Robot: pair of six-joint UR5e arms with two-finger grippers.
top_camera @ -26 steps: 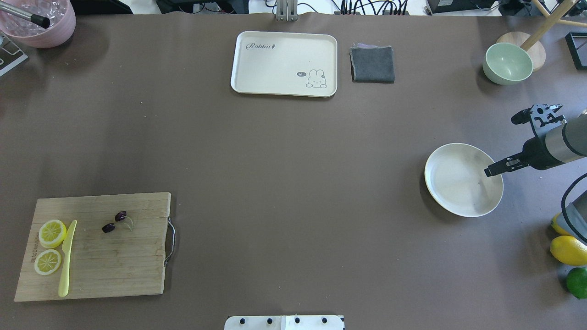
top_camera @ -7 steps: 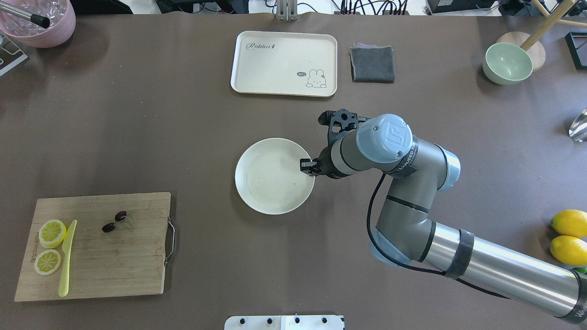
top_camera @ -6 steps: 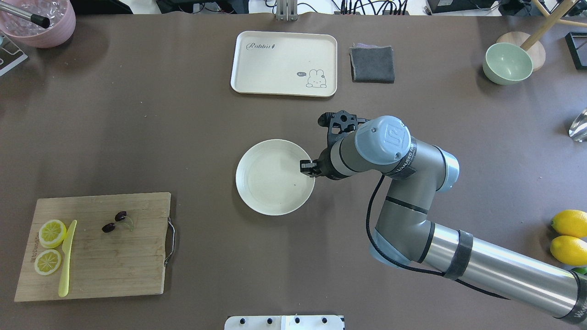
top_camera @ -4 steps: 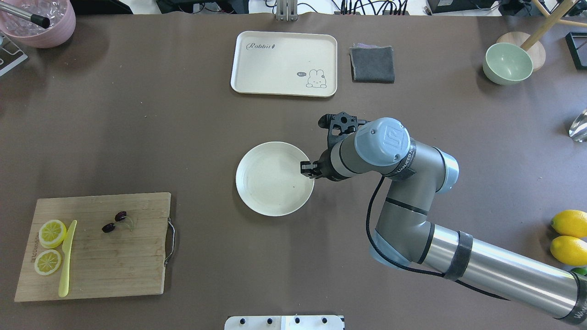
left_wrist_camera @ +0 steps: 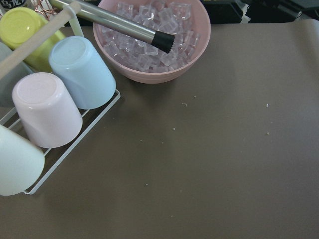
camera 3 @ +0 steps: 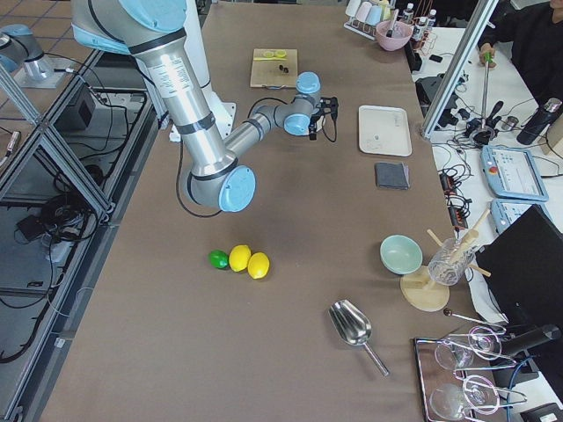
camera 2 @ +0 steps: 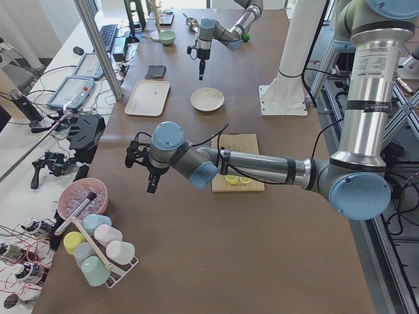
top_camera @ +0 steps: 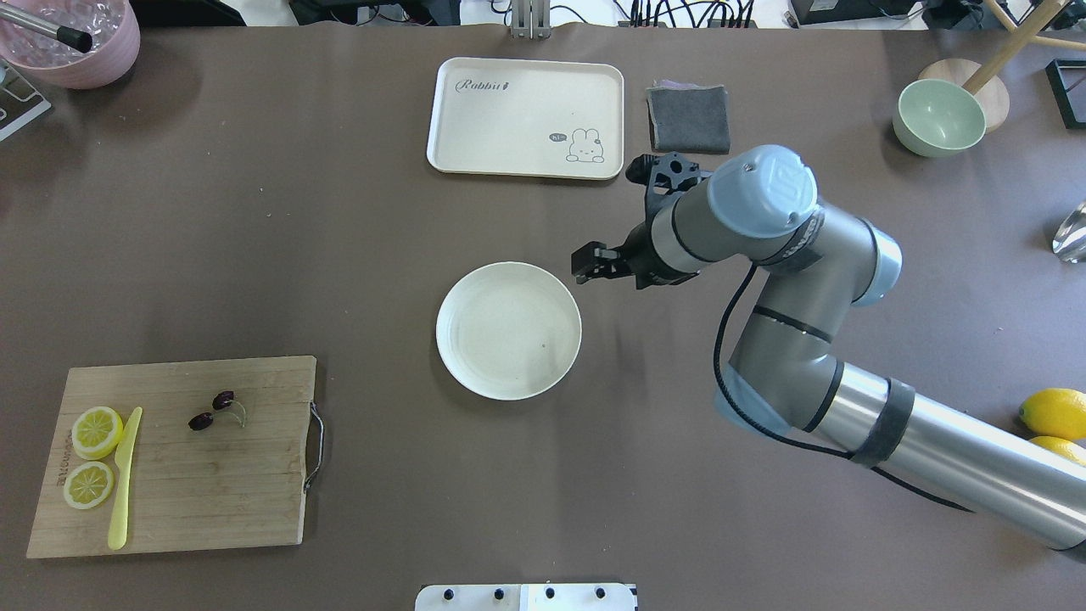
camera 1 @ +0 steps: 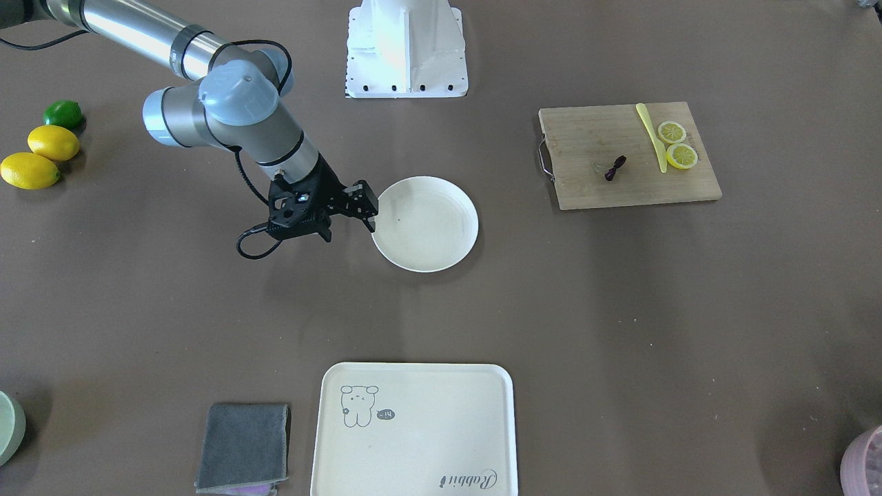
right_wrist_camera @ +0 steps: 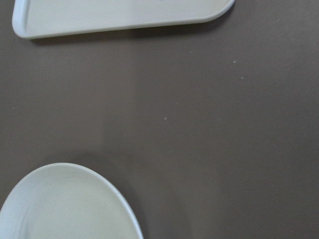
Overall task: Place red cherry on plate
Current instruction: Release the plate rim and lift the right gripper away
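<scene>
The right pincer point(camera 1: 349, 229) is released, empty, plate point(camera 1: 428, 231) just beside it; the red cherry point(camera 1: 614, 168) lies well beyond, on the cutting board point(camera 1: 586, 138). Light, roll-prone: likely pinch its stems' junction. The left pincer point(camera 2: 151, 185): empty; whether open or closed, cannot tell.

Overhead looking forward and down, front view opposite, both sharing the plate point(top_camera: 509, 331), wrist cameras close
</scene>
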